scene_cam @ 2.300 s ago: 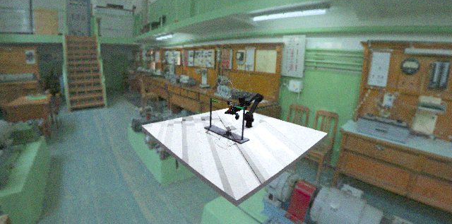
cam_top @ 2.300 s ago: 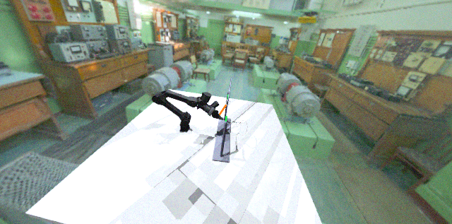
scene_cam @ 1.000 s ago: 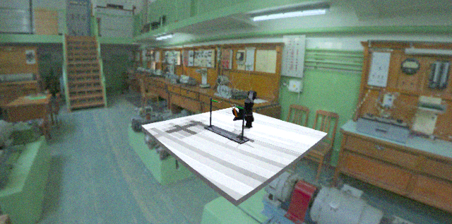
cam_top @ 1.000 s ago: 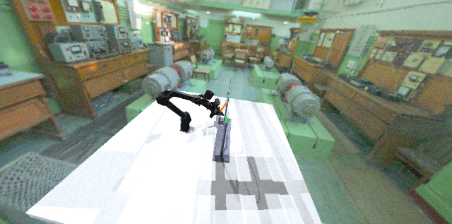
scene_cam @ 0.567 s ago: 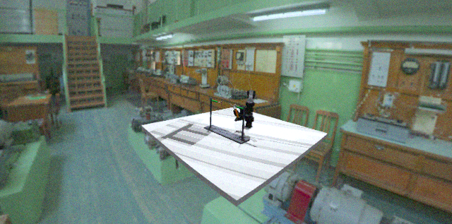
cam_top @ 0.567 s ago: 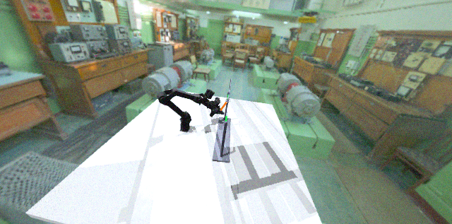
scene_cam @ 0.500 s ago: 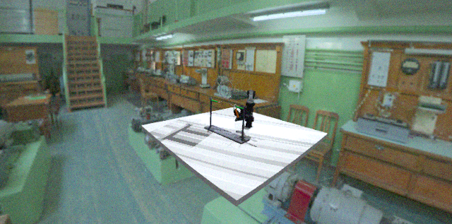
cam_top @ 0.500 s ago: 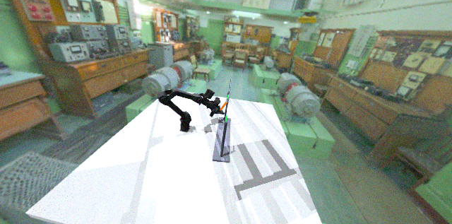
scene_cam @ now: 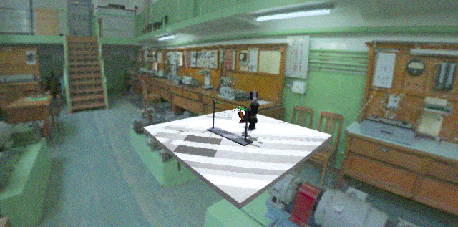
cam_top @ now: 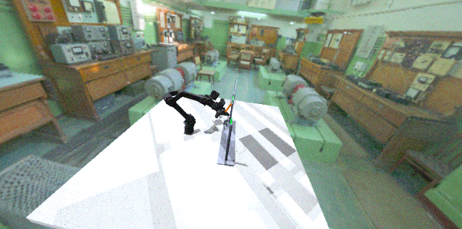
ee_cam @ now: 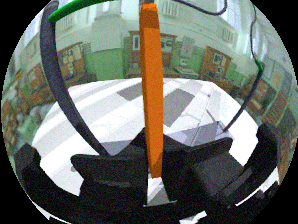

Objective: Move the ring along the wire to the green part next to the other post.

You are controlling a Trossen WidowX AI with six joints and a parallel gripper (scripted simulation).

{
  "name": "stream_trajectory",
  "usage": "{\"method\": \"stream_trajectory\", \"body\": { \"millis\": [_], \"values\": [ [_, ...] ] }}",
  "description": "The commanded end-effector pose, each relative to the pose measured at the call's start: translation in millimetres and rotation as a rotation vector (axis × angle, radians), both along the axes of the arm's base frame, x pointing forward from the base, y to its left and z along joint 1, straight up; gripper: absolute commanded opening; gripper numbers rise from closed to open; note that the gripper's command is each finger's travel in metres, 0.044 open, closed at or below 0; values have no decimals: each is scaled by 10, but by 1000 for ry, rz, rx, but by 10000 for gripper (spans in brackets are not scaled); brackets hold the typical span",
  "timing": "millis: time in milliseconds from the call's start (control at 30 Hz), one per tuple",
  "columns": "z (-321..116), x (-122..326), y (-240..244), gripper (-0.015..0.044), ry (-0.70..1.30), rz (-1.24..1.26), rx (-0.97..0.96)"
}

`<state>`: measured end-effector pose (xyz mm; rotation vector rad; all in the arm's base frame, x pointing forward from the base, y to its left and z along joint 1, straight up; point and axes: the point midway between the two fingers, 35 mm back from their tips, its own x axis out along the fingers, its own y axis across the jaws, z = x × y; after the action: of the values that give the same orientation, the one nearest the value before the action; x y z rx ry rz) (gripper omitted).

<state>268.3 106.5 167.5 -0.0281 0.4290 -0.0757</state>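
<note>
The gripper [cam_top: 228, 114] [scene_cam: 241, 116] [ee_cam: 148, 129] is clamping the handle [cam_top: 229, 107] [scene_cam: 242, 115] [ee_cam: 152, 90], whose upper end is reaching the wire [scene_cam: 243, 109] [ee_cam: 90, 5] near one post [scene_cam: 246, 127] [ee_cam: 55, 75]; the ring itself is not showing clearly. Any sideways drift or twist would be risking contact with the grey stretch, probably where it is bending beyond the green.

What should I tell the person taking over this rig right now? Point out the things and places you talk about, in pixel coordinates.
Gripper [cam_top: 228, 114] [scene_cam: 241, 117] [ee_cam: 148, 129]: shut on the orange handle [cam_top: 228, 107] [scene_cam: 241, 115] [ee_cam: 152, 90], with the handle's far end up at wire height.
Ring: can't be made out clearly, so check that the wire still runs through it.
Place: the handle is near one post [scene_cam: 246, 127] [ee_cam: 54, 75]; the other post [scene_cam: 213, 114] [ee_cam: 244, 102] stands well away.
Done: handle gripped.
Left: settle the ring on this post's green part [scene_cam: 217, 102] [ee_cam: 259, 65] without touching grey wire, let go, back away.
</note>
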Motion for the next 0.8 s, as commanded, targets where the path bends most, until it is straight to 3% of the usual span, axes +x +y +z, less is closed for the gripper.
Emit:
{"method": "stream_trajectory", "body": {
  "millis": [0, 767],
  "values": [
    [17, 2, 43, -150, -4, -4, 5],
    [-79, -2, 170, -150, -5, -4, 6]
  ]
}}
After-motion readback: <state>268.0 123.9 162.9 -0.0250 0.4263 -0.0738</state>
